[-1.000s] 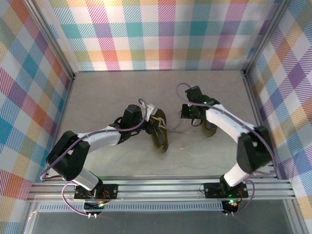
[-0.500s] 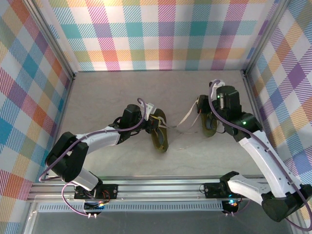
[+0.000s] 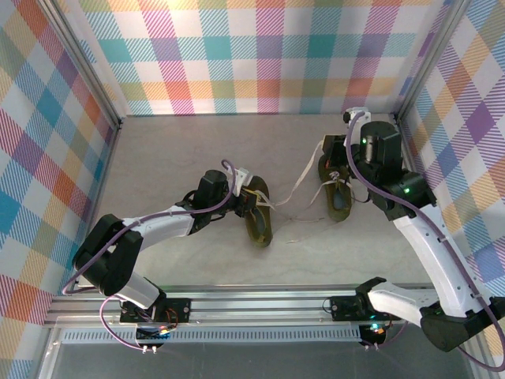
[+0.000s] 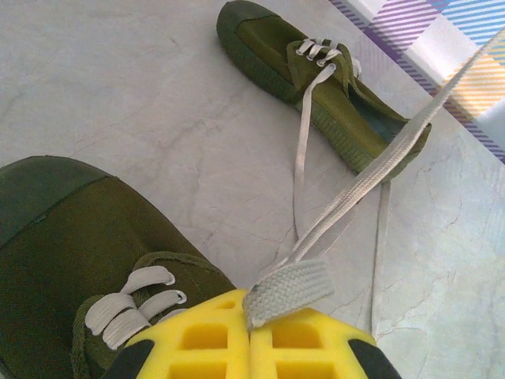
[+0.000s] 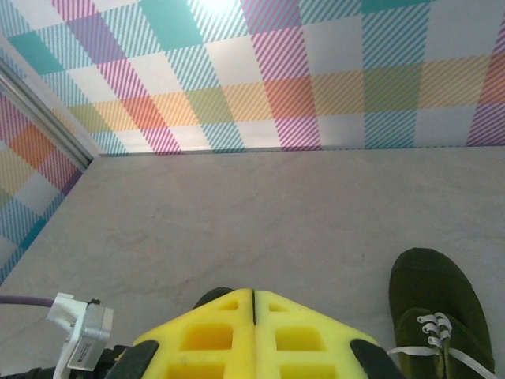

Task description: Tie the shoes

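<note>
The left shoe [image 3: 259, 223] and the right shoe [image 3: 339, 199] lay side by side at the middle of the surface [image 3: 181, 150]. They were well apart, long axes roughly parallel and running near-to-far, toes toward the back wall [image 3: 260, 63] and tipped a little leftward. The left claw [image 4: 251, 316] sat over the laced throat of the left shoe, its yellow pads [image 4: 213, 339] pinched shut on a flat pale lace [image 4: 288, 286]. From that pinch the lace ran taut — up and rightward across the gap, toward the right arm [image 3: 379, 150] by the right shoe's toe end. A second strand [image 4: 300, 158] dropped from the right shoe's eyelets [image 4: 319, 51] to just beside the pinch; whether the two were one lace could not be told. The right claw [image 5: 253, 304] was closed, pads meeting with nothing seen between them, so whether it gripped the lace's other end could not be told. By my judgement the coming move turned on that stretched line — it lay crosswise to both shoes, and the left claw held its end on the left shoe's side.
</note>
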